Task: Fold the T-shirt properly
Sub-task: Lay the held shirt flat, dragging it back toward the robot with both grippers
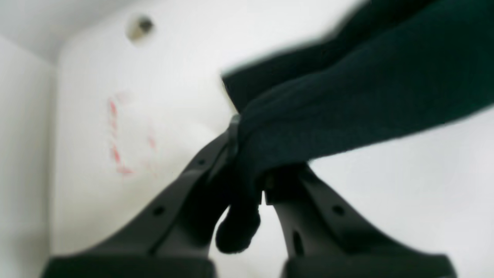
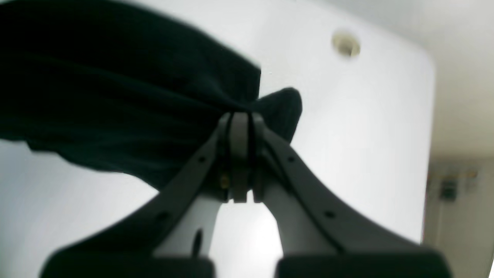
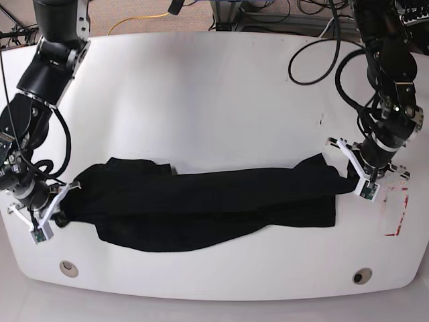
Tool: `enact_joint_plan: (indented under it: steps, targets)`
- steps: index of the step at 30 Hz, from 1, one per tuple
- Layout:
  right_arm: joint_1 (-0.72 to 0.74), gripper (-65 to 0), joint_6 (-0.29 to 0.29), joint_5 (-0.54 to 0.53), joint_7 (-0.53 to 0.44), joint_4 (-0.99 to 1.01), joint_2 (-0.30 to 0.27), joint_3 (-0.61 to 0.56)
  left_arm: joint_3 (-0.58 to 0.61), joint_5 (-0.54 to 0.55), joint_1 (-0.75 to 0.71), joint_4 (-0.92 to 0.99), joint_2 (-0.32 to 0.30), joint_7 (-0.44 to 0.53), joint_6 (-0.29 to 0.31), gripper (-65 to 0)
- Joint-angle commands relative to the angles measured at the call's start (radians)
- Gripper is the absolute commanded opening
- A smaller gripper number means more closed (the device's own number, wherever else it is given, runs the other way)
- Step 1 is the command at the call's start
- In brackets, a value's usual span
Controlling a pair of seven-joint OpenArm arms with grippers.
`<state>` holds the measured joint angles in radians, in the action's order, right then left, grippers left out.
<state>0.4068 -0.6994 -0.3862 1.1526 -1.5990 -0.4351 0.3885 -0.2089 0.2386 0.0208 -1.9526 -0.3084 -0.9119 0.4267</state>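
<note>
The black T-shirt (image 3: 201,204) stretches in a long band across the white table (image 3: 214,94), between the two sets of fingers. The left fingers (image 1: 247,162) are clamped on its one end, and the right fingers (image 2: 239,127) pinch the opposite end.

no readable txt, labels, brands or nos. anywhere. only red dashed marks (image 3: 395,213) on the white table (image 3: 221,87), near its edge; too blurred in wrist views to read.
</note>
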Motion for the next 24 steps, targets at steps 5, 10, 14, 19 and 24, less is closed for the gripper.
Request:
enact_joint_plan:
  steps: [5,10,14,19,24]
  targets:
    - [-0.151,-65.0,0.005,-0.072,0.01,-0.08,0.005,0.082,-0.005,0.008,-0.12,-0.034,-0.011,0.032,-0.004,-65.0]
    - [-0.303,-65.0,0.004,-0.129,0.037,-0.116,0.011,0.148,-0.011,0.008,-0.255,-0.047,-0.011,0.032,-0.004,-65.0]
    - [-0.405,-65.0,0.011,-0.168,0.048,-0.12,0.04,0.185,-0.06,0.008,-0.341,-0.047,-0.011,0.033,-0.004,-65.0]
    - [-0.504,-65.0,0.004,-0.193,0.063,-0.113,0.075,0.217,-0.129,0.006,-0.419,-0.041,-0.011,0.033,-0.004,-65.0]
    - [-0.466,-65.0,0.004,-0.198,0.069,-0.113,0.114,0.226,-0.162,0.005,-0.425,-0.041,-0.011,0.033,-0.004,-65.0]
